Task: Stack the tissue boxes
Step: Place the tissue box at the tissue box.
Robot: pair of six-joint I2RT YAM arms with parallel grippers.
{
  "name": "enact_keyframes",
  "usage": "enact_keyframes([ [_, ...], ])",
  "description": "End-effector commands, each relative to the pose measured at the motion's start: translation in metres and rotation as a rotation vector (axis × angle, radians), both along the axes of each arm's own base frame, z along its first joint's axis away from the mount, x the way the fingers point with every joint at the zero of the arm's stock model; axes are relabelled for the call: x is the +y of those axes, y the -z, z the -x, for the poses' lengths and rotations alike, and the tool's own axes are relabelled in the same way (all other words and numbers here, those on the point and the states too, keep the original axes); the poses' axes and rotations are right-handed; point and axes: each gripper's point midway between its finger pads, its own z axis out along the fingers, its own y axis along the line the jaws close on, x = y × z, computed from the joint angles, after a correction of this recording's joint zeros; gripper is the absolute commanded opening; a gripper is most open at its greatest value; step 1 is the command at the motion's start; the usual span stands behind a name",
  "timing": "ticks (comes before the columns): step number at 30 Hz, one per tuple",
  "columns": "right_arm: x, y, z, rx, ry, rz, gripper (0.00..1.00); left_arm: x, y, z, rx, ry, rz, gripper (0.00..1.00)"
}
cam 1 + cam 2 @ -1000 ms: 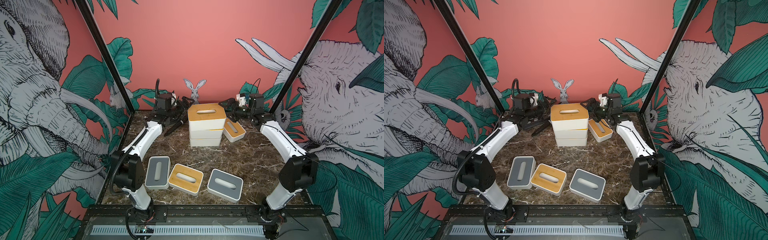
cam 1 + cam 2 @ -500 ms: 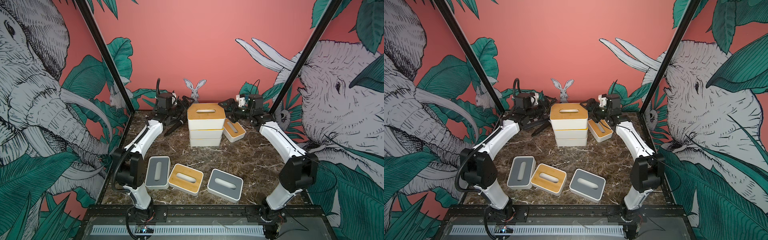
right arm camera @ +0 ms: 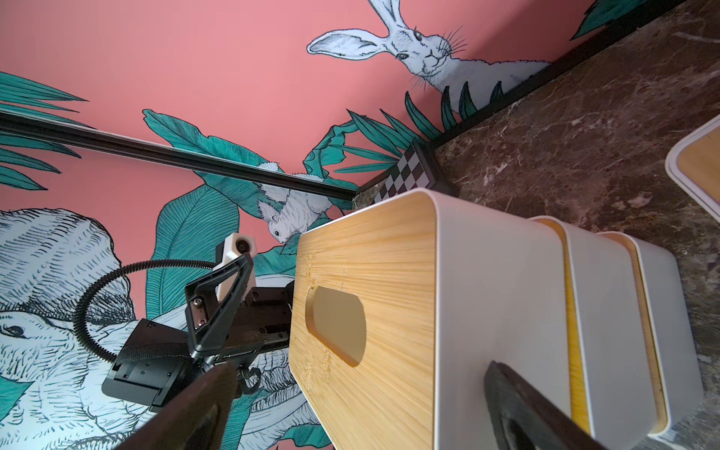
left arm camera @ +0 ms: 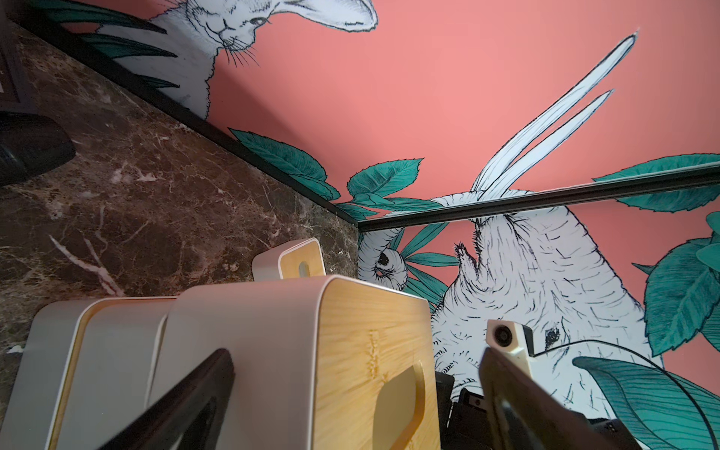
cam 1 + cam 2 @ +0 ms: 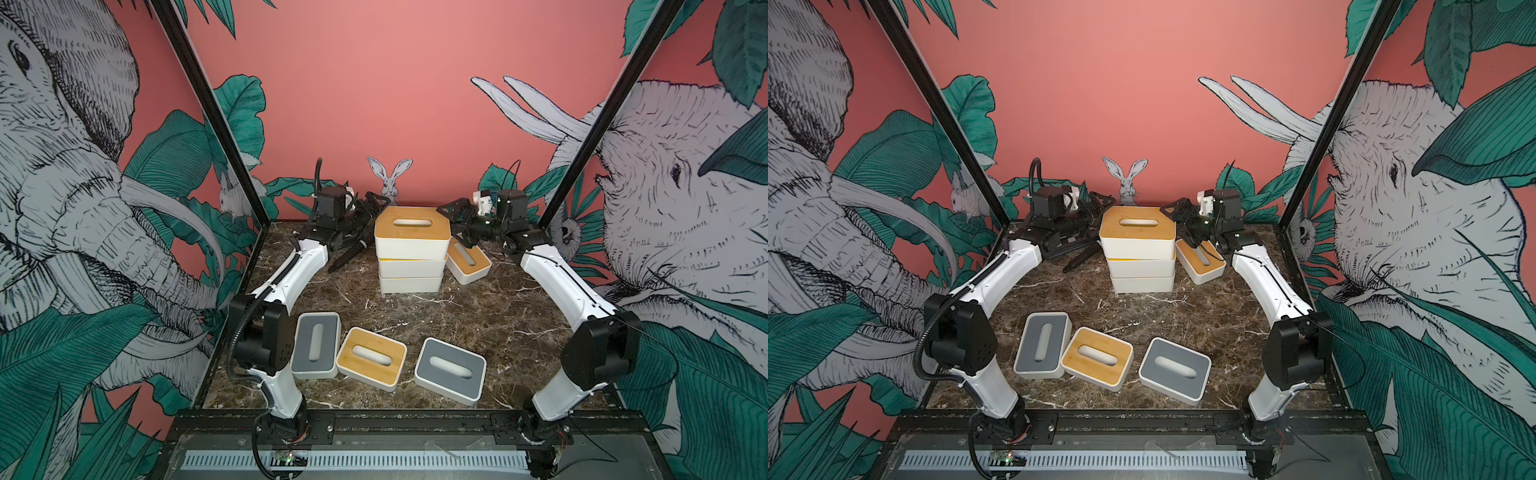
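Observation:
Three tissue boxes stand stacked at the back middle in both top views; the top box is large with a bamboo lid. My left gripper is open at its left end, one finger beside the white wall, the other above the lid with a gap. At the opposite end my right gripper is open the same way. A small bamboo box lies right of the stack. Near the front lie a grey box, a bamboo box and another grey box.
A black pen-like thing lies on the marble table left of the stack. A checkered case leans in the back corner. Painted walls close in on three sides, with black frame posts at the back corners.
Both grippers have edged slightly closer to the ends of the top box. The top box has turned slightly; no other box has moved.

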Motion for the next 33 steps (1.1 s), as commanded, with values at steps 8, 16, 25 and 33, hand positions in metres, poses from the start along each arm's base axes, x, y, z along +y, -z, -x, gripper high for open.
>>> enact_keyframes([
  [8,0.005,-0.021,-0.001,-0.057,-0.027,-0.019,0.99,-0.021,-0.023,0.017,-0.045,0.056,0.044,0.99],
  [16,0.005,-0.02,-0.006,-0.057,-0.023,-0.023,0.99,-0.024,-0.019,0.024,-0.039,0.048,0.045,1.0],
  [25,0.007,-0.018,-0.01,-0.051,-0.029,-0.035,0.99,-0.02,-0.023,0.032,-0.048,0.036,0.042,1.0],
  [33,0.009,-0.018,-0.01,-0.049,-0.036,-0.042,0.99,-0.023,-0.028,0.038,-0.056,0.046,0.047,0.99],
])
